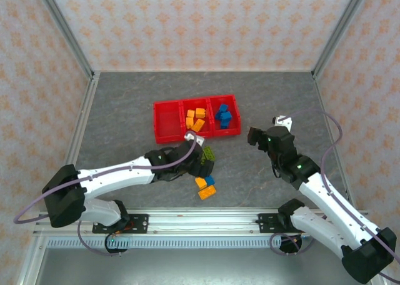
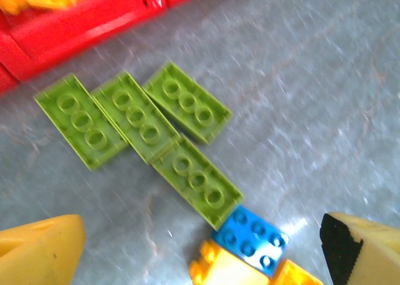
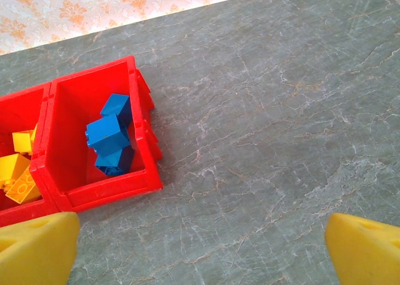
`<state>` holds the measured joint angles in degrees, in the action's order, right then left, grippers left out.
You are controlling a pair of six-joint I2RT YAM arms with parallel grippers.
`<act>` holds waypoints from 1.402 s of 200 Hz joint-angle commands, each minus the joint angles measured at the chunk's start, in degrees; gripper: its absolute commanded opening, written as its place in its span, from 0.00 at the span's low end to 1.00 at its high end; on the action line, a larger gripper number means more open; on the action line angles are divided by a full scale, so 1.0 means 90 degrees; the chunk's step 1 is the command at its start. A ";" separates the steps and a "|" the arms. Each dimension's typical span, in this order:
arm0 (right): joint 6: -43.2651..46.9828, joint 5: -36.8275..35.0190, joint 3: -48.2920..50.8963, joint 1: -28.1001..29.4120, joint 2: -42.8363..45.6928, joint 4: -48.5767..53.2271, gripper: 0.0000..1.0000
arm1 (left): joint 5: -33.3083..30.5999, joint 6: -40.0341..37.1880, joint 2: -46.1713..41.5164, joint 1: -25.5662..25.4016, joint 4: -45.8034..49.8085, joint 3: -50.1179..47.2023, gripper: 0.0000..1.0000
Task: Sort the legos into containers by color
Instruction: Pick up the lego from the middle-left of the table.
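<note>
We see a grey marbled table point(image 1: 125, 104) carrying the red three-compartment tray point(image 1: 167, 137) toward its far middle. Just in front of the tray, four green legos point(image 2: 134, 116) lie flat on the bare surface, hollow sides up, packed edge to edge. A blue lego point(image 2: 251, 238) touches the nearest green one, with orange-yellow legos point(image 2: 215, 271) against it.

Left hand point(image 1: 203, 162) low, jaws wide apart; right hand point(image 1: 265, 132) higher, jaws equally wide; both arms stretched forward.
</note>
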<state>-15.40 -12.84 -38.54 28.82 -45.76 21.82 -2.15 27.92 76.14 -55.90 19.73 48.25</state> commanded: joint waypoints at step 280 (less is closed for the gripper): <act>-0.0101 -0.0241 0.0102 -0.0028 0.0451 0.0034 1.00 | 0.0547 0.1461 0.2212 -0.1706 -0.0218 0.0325 0.71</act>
<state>-15.66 -13.72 -38.54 28.82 -42.50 21.82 2.44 43.35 92.36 -70.94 22.90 48.23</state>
